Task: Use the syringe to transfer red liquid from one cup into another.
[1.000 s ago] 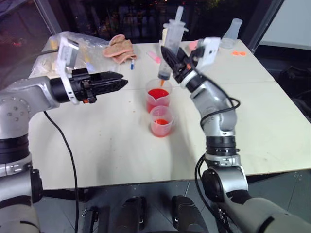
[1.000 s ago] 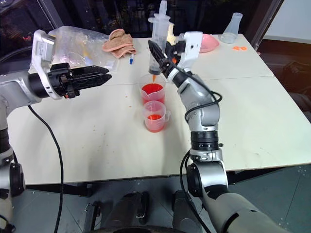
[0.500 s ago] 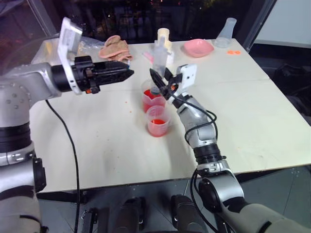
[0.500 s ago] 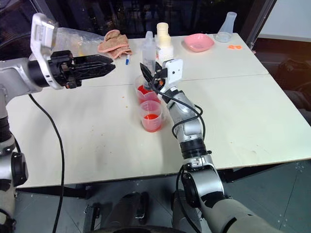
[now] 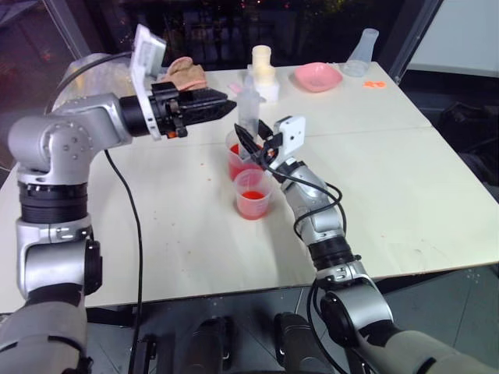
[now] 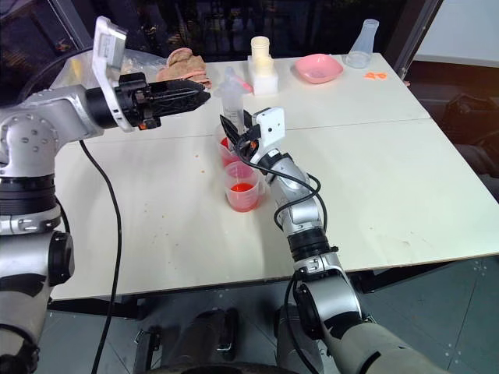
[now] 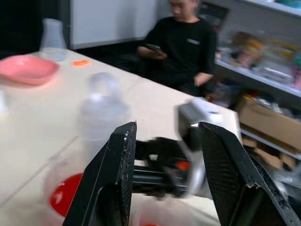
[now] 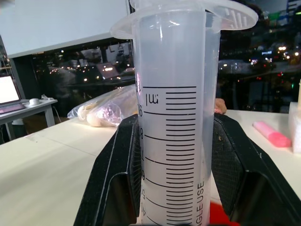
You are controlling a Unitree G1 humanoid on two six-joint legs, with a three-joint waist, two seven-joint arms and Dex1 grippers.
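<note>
The syringe (image 8: 173,141) stands upright, its lower end down inside the rear cup (image 5: 236,162), which holds red liquid (image 7: 66,194). My right gripper (image 5: 251,141) is shut on the syringe barrel, with a black finger (image 8: 115,179) pressed against each side. The orange tip is hidden in the cup. A second cup (image 5: 252,195), nearer to me, also holds red liquid. My left gripper (image 5: 228,104) is level and open, with nothing between its fingers (image 7: 110,183). It points at the syringe's top from the left, close to it but not touching.
At the back of the table are a pink bowl (image 5: 317,75), a clear flask (image 5: 362,51), a white bottle (image 5: 263,66), a crumpled cloth (image 5: 185,70) and a plastic bag (image 6: 148,58). A person (image 7: 186,44) sits beyond the table's right side.
The right arm has lowered the syringe into the rear cup. The left gripper has moved right and forward, towards the syringe's top. The camera view has shifted as well.
</note>
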